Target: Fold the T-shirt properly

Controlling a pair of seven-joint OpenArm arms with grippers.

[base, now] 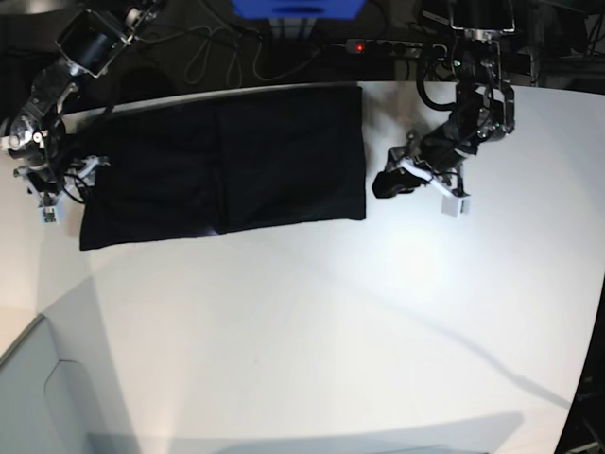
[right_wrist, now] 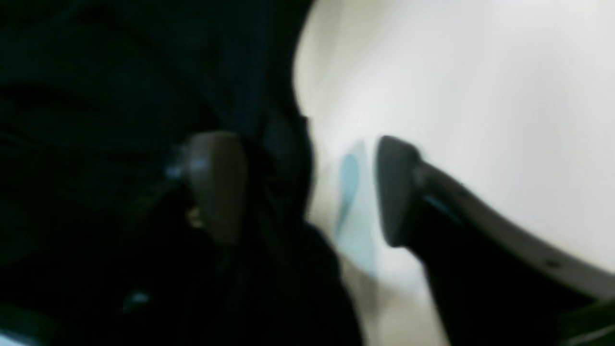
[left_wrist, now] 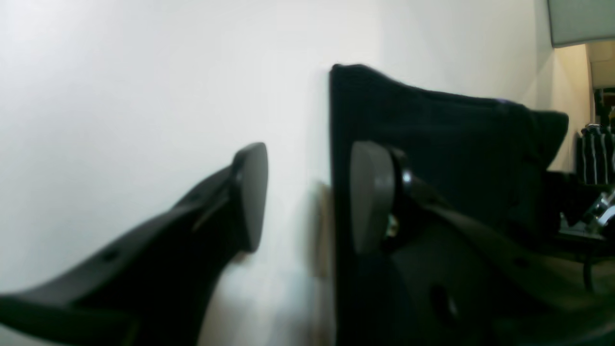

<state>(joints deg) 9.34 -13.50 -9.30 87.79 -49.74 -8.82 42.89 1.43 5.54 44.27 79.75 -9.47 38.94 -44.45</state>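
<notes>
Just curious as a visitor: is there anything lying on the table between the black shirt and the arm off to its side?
Nothing: in the base view, only bare white table separates the T-shirt from the left gripper.

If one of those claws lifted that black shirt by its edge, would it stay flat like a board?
Probably not. The T-shirt lies limp and flat on the table, creased where it is folded, so it would likely droop. Being soft cloth, it might also bunch up rather than slide if pushed.

Base view overhead onto white table, wrist views low, close, sharing the T-shirt edge
</notes>
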